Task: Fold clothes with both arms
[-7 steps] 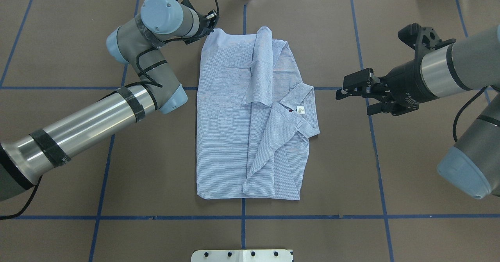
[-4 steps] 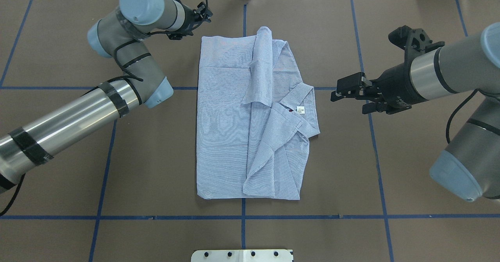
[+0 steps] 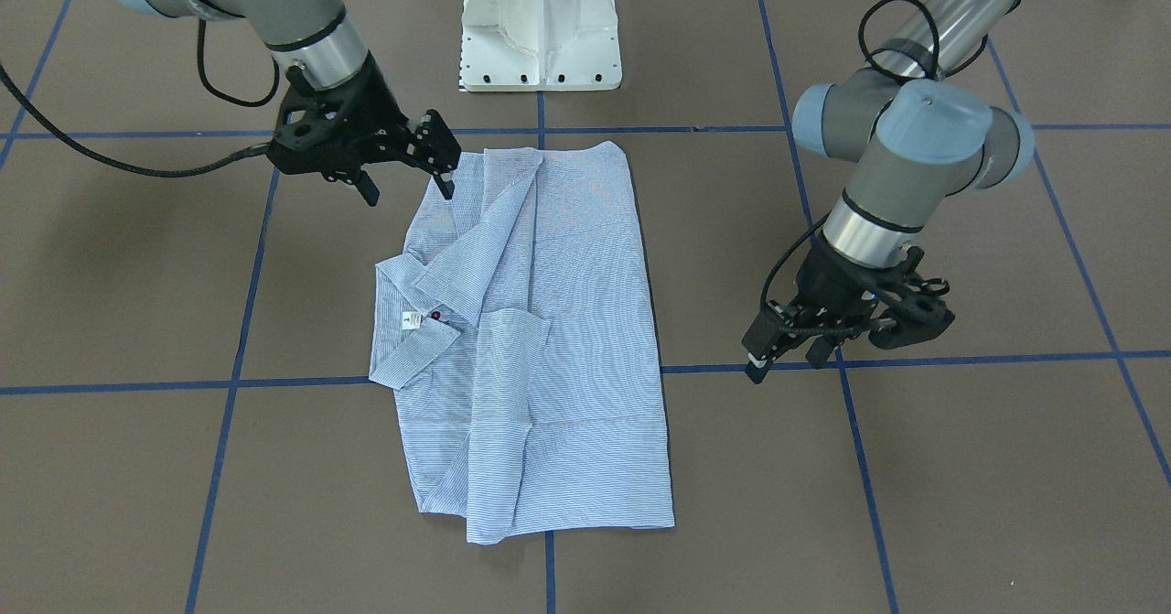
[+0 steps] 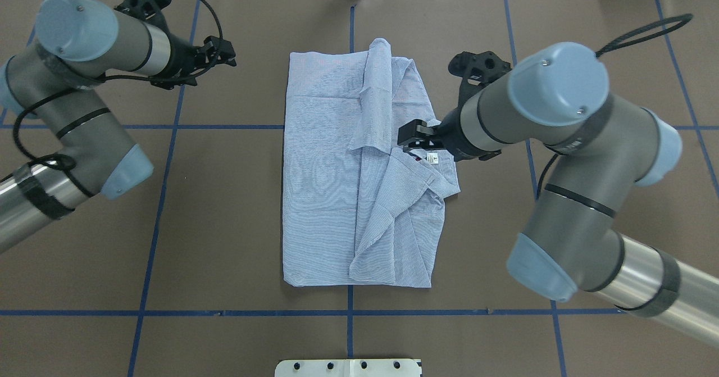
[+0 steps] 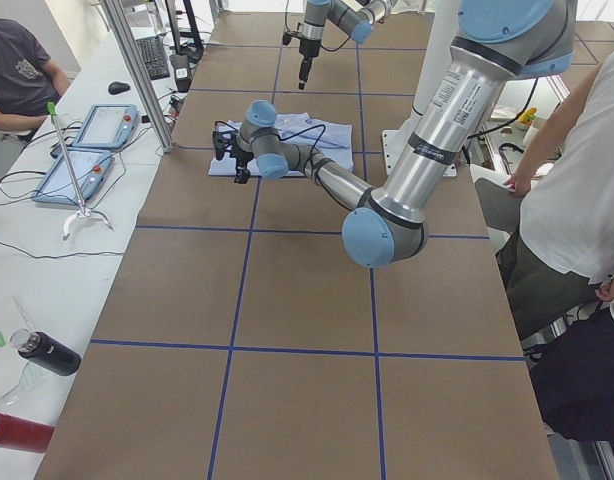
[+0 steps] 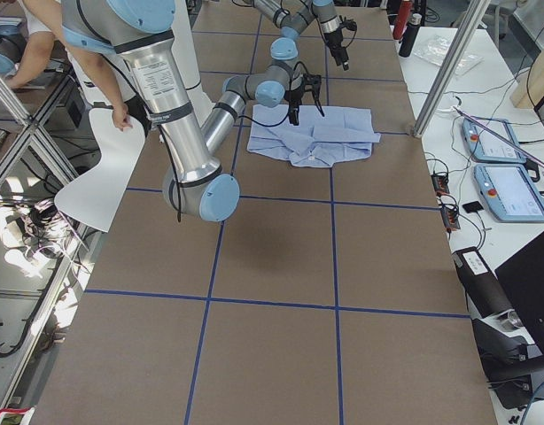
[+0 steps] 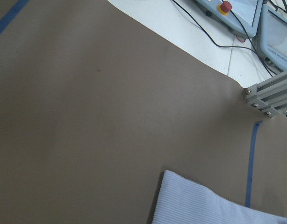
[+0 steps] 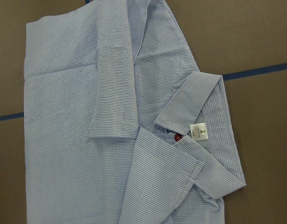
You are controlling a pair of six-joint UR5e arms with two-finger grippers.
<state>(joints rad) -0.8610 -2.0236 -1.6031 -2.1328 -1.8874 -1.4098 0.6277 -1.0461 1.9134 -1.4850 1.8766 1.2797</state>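
Shirt (image 4: 326, 197) is flat mid-counter (image 4: 224, 225), sleeves already folded in, with its long axis running straight away from my base. Collar (image 8: 195, 107) and label (image 8: 198, 132) poke out of the right edge, roughly halfway along.

My right tool (image 3: 407, 188) hangs above that right side, jaws wide, nothing in them. Overhead puts it over the collar, and the front camera agrees once I allow for its height.

Left tool (image 3: 787, 360) is spread and empty too, well apart from the left edge over bare counter. So the right arm's way nearer. My guess is the next grab is on the collar side, and the left has to come in to match.
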